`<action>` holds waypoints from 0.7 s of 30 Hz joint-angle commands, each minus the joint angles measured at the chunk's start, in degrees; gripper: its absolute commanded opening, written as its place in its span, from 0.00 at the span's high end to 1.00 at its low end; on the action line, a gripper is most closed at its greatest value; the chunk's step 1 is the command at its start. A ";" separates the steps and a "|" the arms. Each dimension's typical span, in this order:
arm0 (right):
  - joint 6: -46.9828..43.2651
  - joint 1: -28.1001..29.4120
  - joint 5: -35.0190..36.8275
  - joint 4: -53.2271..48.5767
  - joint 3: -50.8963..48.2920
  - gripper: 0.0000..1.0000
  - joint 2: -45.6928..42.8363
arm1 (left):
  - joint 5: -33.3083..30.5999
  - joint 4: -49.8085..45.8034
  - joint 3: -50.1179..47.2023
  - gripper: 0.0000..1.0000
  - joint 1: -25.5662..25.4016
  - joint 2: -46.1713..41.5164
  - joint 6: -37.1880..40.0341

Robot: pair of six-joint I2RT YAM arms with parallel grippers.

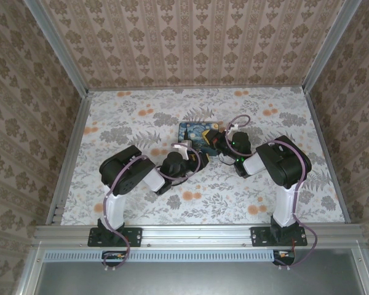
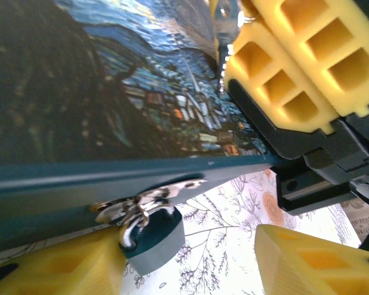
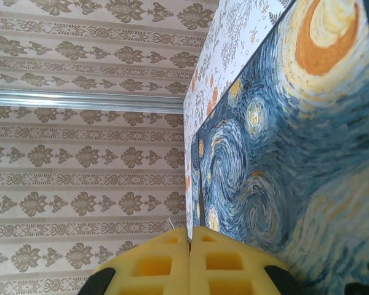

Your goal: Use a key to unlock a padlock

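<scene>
box: mid surface
padlock: hanging off the box's edge, between the jaws of the left hand
right hand: at the box's right edge

A left arm and a right arm are sitting bolted to an aluminium rail at the near edge of the counter, which is pointing to a lab test cell. Damask wallpaper is covering the walls and a floral print is covering the counter. Bare metal frame profiles are running along the corners and edges, so the homely look is reading as a staged booth.
</scene>
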 commanded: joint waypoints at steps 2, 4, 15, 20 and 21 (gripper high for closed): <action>0.32 -0.11 0.18 2.59 -0.73 1.00 0.98 | -1.40 -2.20 0.39 0.49 -0.18 2.44 -0.84; 0.28 -0.09 0.18 2.61 -0.78 1.00 1.01 | -2.03 -1.76 0.36 0.52 -0.14 2.58 -1.04; 0.42 -0.11 0.36 3.04 -1.04 1.00 1.36 | -5.31 -5.91 1.70 0.55 -1.08 2.67 -0.90; 0.48 -0.11 0.36 3.02 -1.21 1.00 1.35 | -5.93 -4.21 1.96 0.60 -1.81 2.49 -0.93; 0.50 -0.11 0.36 2.97 -1.22 1.00 1.35 | -5.80 -3.70 1.97 0.60 -1.96 2.29 -1.04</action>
